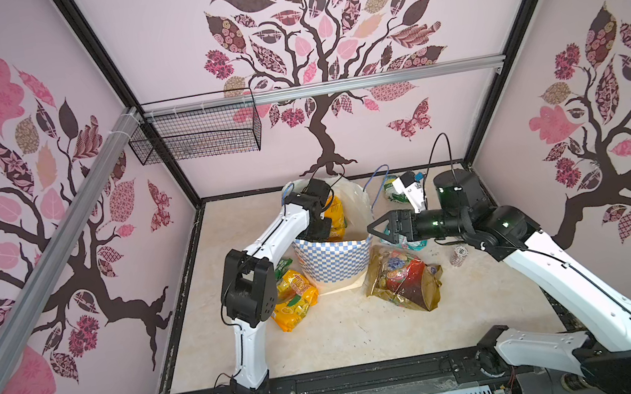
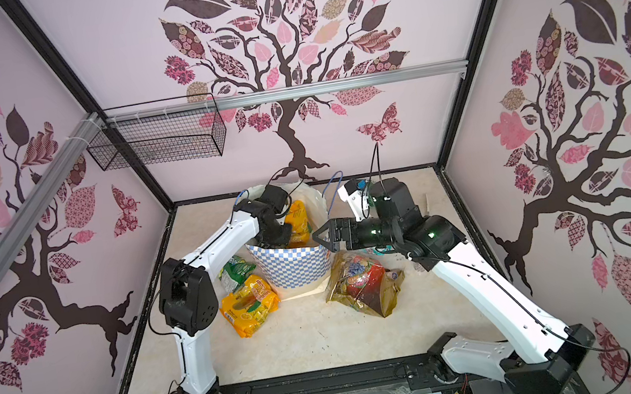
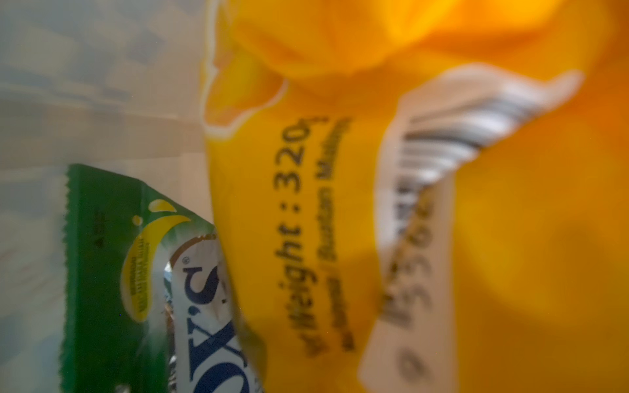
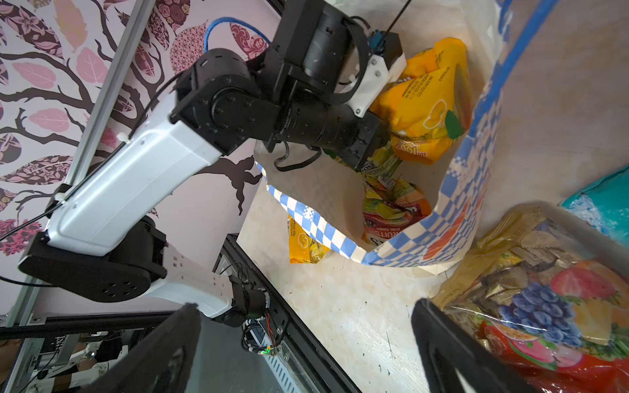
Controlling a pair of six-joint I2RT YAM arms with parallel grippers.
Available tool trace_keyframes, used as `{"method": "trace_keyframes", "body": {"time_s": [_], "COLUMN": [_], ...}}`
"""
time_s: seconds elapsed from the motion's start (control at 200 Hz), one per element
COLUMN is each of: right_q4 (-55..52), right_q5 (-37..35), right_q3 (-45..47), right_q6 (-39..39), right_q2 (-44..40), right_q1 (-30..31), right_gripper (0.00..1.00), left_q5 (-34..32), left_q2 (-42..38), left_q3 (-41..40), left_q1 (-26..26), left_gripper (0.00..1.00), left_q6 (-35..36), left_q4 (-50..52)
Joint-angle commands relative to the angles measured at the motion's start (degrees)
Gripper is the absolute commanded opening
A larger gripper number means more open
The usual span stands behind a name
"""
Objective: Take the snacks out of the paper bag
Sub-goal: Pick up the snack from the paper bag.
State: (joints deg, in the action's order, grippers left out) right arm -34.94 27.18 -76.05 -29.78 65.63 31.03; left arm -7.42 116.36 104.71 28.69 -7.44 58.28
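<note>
The blue-and-white checked paper bag (image 1: 335,258) (image 4: 459,217) stands open at mid-table. My left gripper (image 1: 322,226) (image 4: 377,136) reaches into its mouth, shut on a green FOX'S packet beside an orange-yellow one (image 1: 335,212) (image 3: 340,204) that rises above the rim; its fingertips are hidden. A fruit-candy packet (image 4: 391,211) lies deeper inside. My right gripper (image 1: 375,228) (image 4: 306,354) hovers open and empty beside the bag's right rim. Outside lie orange packets (image 1: 294,297), a green packet (image 1: 282,265), a gold-and-red pack (image 1: 400,278) and a teal packet (image 4: 606,204).
A small patterned cylinder (image 1: 458,255) stands right of the gold-and-red pack. Another packet (image 1: 392,189) lies at the back behind my right wrist. A black wire basket (image 1: 197,139) hangs on the back rail, upper left. The walls close in on three sides.
</note>
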Motion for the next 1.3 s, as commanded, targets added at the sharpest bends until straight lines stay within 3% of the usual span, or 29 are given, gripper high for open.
{"method": "trace_keyframes", "body": {"time_s": [0.0, 0.365, 0.99, 1.295], "right_q4": [0.6, 0.9, 1.2, 1.7], "right_q5": [-0.2, -0.1, -0.2, -1.9], "right_q3": [-0.1, -0.1, 0.0, 0.0], "right_q6": [-0.2, -0.5, -0.8, -1.2], "right_q2": [-0.7, -0.5, -0.6, -1.3], "right_q1": [0.2, 0.2, 0.2, 0.2], "right_gripper": [1.0, 1.0, 1.0, 1.0], "left_q5": [-0.1, 1.8, 1.6, -2.5], "left_q2": [-4.9, -9.0, -13.7, -18.7], "left_q3": [5.2, 12.9, 16.4, 22.2], "left_q1": [0.1, 0.2, 2.4, 6.3], "left_gripper": [0.0, 0.0, 0.0, 0.0], "left_q6": [0.7, 1.9, 2.6, 5.3], "left_q4": [-2.9, -0.7, -1.4, -1.9]}}
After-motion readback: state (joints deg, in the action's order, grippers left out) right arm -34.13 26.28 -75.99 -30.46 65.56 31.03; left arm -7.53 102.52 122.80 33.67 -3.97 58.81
